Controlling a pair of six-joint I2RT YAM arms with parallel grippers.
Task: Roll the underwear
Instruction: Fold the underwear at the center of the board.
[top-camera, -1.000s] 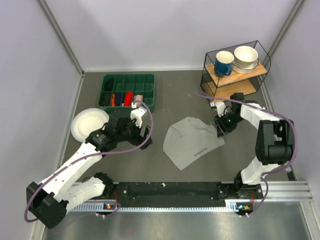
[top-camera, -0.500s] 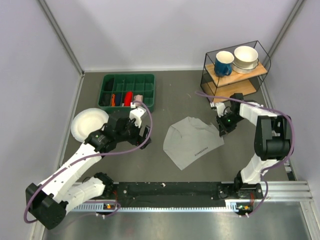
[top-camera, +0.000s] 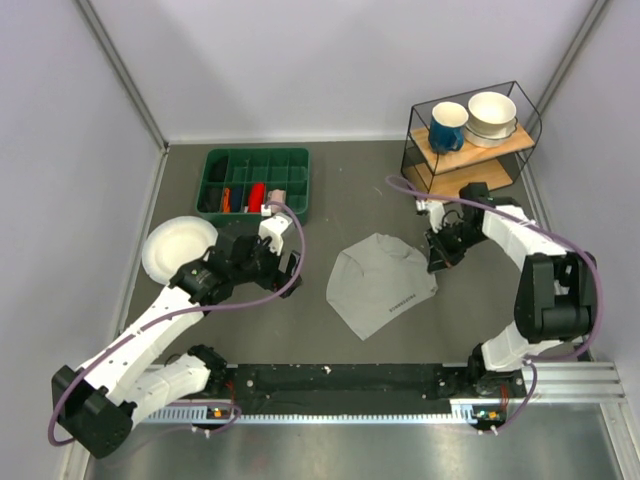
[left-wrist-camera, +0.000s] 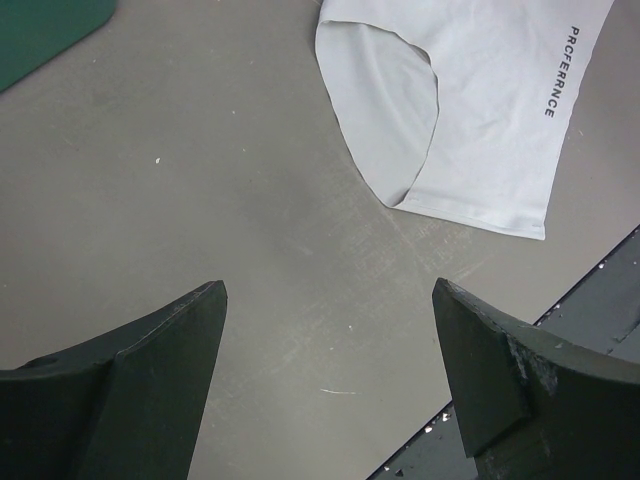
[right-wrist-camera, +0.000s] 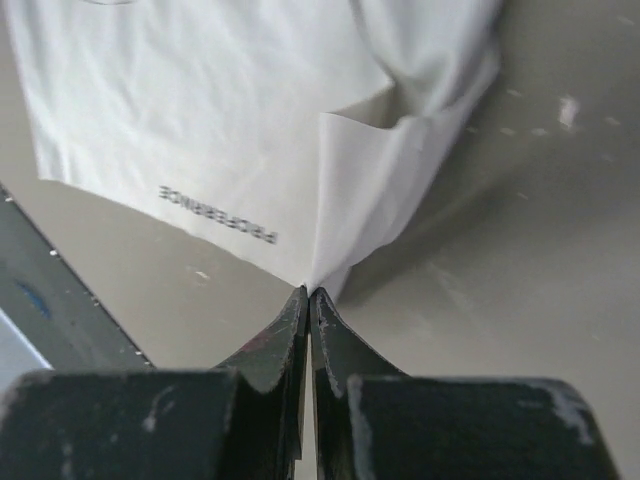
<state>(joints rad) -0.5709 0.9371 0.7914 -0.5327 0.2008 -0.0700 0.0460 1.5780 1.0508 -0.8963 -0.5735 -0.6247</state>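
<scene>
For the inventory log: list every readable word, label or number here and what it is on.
"PREFERENCE", middle letters unsure: dark print along the band of the underwear.
Top view: same print, too small to read.
Nothing else legible.

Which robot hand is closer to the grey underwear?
The right. The right hand is shut on a corner of the underwear. The left hand is open over the table, apart from the cloth on its left.
</scene>
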